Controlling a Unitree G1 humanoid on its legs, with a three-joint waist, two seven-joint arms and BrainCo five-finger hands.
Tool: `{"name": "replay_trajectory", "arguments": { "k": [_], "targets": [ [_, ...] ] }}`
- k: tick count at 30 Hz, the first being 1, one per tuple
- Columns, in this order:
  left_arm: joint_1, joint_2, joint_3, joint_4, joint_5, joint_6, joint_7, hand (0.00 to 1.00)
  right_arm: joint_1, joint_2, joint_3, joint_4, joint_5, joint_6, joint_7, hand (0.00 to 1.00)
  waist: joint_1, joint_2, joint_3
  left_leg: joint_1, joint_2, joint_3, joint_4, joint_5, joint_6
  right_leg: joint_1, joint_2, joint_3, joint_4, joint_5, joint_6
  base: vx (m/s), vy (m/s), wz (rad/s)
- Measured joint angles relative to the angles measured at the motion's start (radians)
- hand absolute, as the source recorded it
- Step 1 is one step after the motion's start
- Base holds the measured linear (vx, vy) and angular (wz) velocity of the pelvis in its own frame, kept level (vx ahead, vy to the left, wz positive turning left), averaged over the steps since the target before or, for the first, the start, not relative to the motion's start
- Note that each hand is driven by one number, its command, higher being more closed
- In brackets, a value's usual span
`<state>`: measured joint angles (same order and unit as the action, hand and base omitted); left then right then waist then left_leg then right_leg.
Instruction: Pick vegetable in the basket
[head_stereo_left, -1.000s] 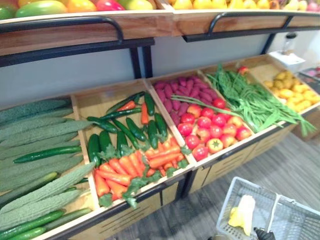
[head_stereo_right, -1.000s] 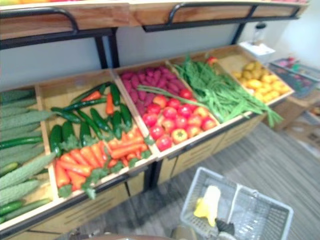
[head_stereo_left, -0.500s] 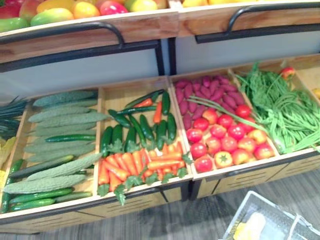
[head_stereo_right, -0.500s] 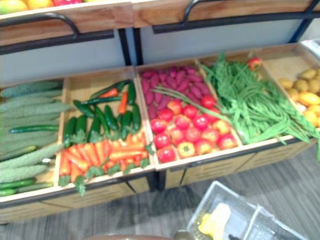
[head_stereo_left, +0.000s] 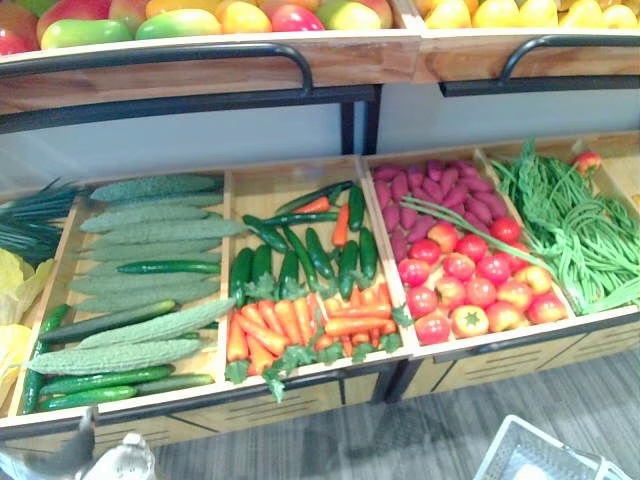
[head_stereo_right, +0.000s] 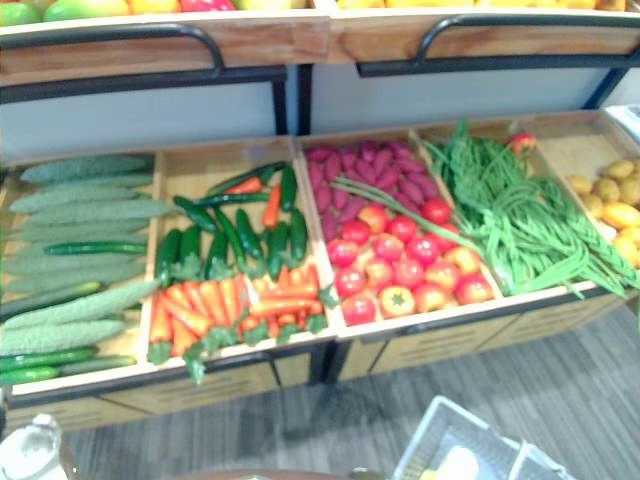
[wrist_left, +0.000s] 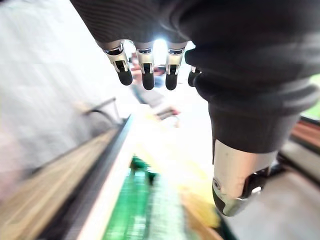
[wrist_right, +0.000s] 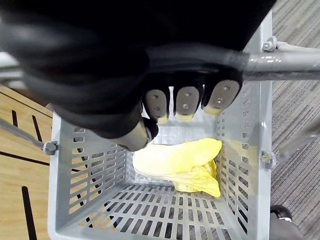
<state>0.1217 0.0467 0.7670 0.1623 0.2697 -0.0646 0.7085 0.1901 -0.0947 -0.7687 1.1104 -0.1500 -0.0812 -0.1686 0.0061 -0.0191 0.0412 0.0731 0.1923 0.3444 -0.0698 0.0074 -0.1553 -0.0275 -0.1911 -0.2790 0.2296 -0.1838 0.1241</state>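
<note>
Produce bins (head_stereo_left: 270, 185) ahead; your right hand (wrist_right: 186, 102) curls round the basket (wrist_right: 75, 165) handle (wrist_right: 285, 61), yellow vegetable (wrist_right: 175, 157) inside; your left hand (wrist_left: 146, 74) hangs relaxed, empty.

Carrots (head_stereo_left: 290, 322) before cucumbers (head_stereo_left: 318, 252), tomatoes (head_stereo_left: 470, 290) rightward

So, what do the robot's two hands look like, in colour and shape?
Both look alike: a dark ribbed cover over the back and wrist, and silver fingers. On the left hand the fingers end in dark rounded tips, with a thicker silver thumb apart. On the right hand the fingers show pale pads with small dark dots.
</note>
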Motion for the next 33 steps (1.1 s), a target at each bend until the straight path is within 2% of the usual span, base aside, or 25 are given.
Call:
{"name": "replay_trajectory", "arguments": {
  "k": [3,5,8,9,14,15,16,18,19,21,23,26,29,31,33],
  "targets": [
    [0.038,-0.005,-0.135,-0.154,0.131,-0.003,0.018,0.0,0.027,-0.008,0.044,0.0,0.0,-0.008,-0.003,1.0,-0.001,0.01,-0.007,0.001,0.001,0.002,0.001,0.0,0.0,0.0,0.003,0.012,-0.004,0.006,0.009,-0.08,0.007,-0.06],
    [0.052,-0.005,-0.209,-0.193,0.187,-0.015,0.018,0.0,0.047,-0.013,0.075,0.0,0.0,-0.01,-0.003,1.0,-0.002,0.013,-0.015,0.002,0.003,0.005,0.001,0.001,0.0,-0.002,0.008,0.019,-0.007,0.012,0.006,-0.04,0.001,-0.1],
    [0.062,-0.001,-0.292,-0.217,0.212,-0.028,-0.005,0.0,0.056,-0.031,0.111,0.003,-0.002,-0.01,-0.002,1.0,-0.007,0.022,-0.02,0.005,0.01,0.027,0.001,0.002,0.0,-0.007,0.021,0.041,-0.026,0.03,0.0,-0.02,0.001,-0.22],
    [0.063,0.012,-0.325,-0.217,0.214,-0.047,-0.026,0.0,0.055,-0.04,0.119,0.003,-0.002,-0.01,-0.002,1.0,-0.011,0.027,-0.022,0.011,0.011,0.032,-0.001,0.002,0.001,-0.007,0.025,0.051,-0.034,0.036,0.0,0.0,0.009,-0.23],
    [0.057,0.178,-0.494,-0.198,0.216,-0.122,-0.114,0.0,0.039,-0.065,0.152,0.002,-0.003,-0.013,0.005,1.0,-0.04,0.032,-0.025,0.019,0.01,0.067,-0.009,0.002,0.001,-0.025,0.034,0.086,-0.061,0.062,-0.002,0.0,0.018,-0.24],
    [0.053,0.221,-0.541,-0.184,0.215,-0.142,-0.168,0.0,0.036,-0.074,0.151,0.002,-0.002,-0.013,0.006,1.0,-0.047,0.037,-0.026,0.019,0.007,0.077,-0.01,0.002,0.002,-0.025,0.035,0.096,-0.076,0.074,-0.003,0.04,0.035,-0.18],
    [0.053,0.243,-0.559,-0.174,0.215,-0.155,-0.191,0.0,0.034,-0.078,0.151,0.002,-0.002,-0.013,0.008,1.0,-0.052,0.038,-0.027,0.02,0.006,0.082,-0.01,0.001,0.002,-0.025,0.035,0.1,-0.081,0.077,-0.002,0.04,0.042,-0.2],
    [0.032,0.34,-0.624,-0.108,0.215,-0.195,-0.253,0.0,0.027,-0.091,0.152,0.001,-0.003,-0.014,0.015,1.0,-0.079,0.042,-0.027,0.026,0.001,0.089,-0.011,-0.001,0.006,-0.025,0.035,0.115,-0.095,0.088,0.0,0.02,0.024,-0.19],
    [0.026,0.362,-0.636,-0.094,0.215,-0.199,-0.261,0.0,0.024,-0.094,0.154,0.0,-0.004,-0.014,0.018,1.0,-0.086,0.042,-0.025,0.029,0.001,0.093,-0.011,-0.002,0.007,-0.025,0.035,0.119,-0.097,0.091,0.0,0.01,0.025,-0.29],
    [-0.002,0.443,-0.714,-0.052,0.216,-0.224,-0.304,0.0,0.023,-0.106,0.171,-0.001,-0.003,-0.018,0.026,1.0,-0.087,0.04,-0.018,0.042,-0.002,0.125,-0.014,-0.005,0.01,-0.031,0.04,0.153,-0.111,0.105,-0.002,0.0,0.025,-0.4],
    [-0.018,0.487,-0.767,-0.03,0.216,-0.258,-0.335,0.0,0.017,-0.117,0.188,-0.005,-0.004,-0.02,0.026,1.0,-0.089,0.042,-0.011,0.042,-0.006,0.142,-0.015,-0.006,0.011,-0.042,0.041,0.174,-0.117,0.117,0.0,-0.02,0.018,-0.32],
    [-0.039,0.515,-0.833,0.006,0.213,-0.291,-0.384,0.0,0.01,-0.125,0.189,-0.008,-0.007,-0.022,0.025,1.0,-0.114,0.049,0.004,0.051,-0.009,0.155,-0.015,-0.007,0.011,-0.04,0.041,0.186,-0.123,0.123,0.002,-0.02,0.006,-0.16],
    [-0.056,0.515,-0.872,0.033,0.204,-0.297,-0.436,0.0,0.011,-0.136,0.189,-0.013,-0.008,-0.022,0.025,1.0,-0.119,0.059,0.003,0.054,-0.006,0.176,-0.015,-0.01,0.007,-0.055,0.048,0.208,-0.12,0.126,0.003,-0.02,-0.011,-0.21],
    [-0.081,0.516,-0.912,0.061,0.168,-0.297,-0.479,0.0,0.012,-0.141,0.192,-0.033,-0.012,-0.022,0.025,1.0,-0.135,0.07,0.01,0.054,-0.007,0.178,-0.015,-0.01,0.007,-0.056,0.048,0.213,-0.119,0.127,0.003,0.0,-0.013,-0.05],
    [-0.089,0.516,-0.93,0.077,0.162,-0.298,-0.497,0.0,0.01,-0.145,0.195,-0.045,-0.03,-0.022,0.025,1.0,-0.138,0.074,0.011,0.061,-0.006,0.193,-0.015,-0.012,0.005,-0.059,0.051,0.225,-0.117,0.128,0.004,0.01,-0.007,-0.16]
  ]
}}
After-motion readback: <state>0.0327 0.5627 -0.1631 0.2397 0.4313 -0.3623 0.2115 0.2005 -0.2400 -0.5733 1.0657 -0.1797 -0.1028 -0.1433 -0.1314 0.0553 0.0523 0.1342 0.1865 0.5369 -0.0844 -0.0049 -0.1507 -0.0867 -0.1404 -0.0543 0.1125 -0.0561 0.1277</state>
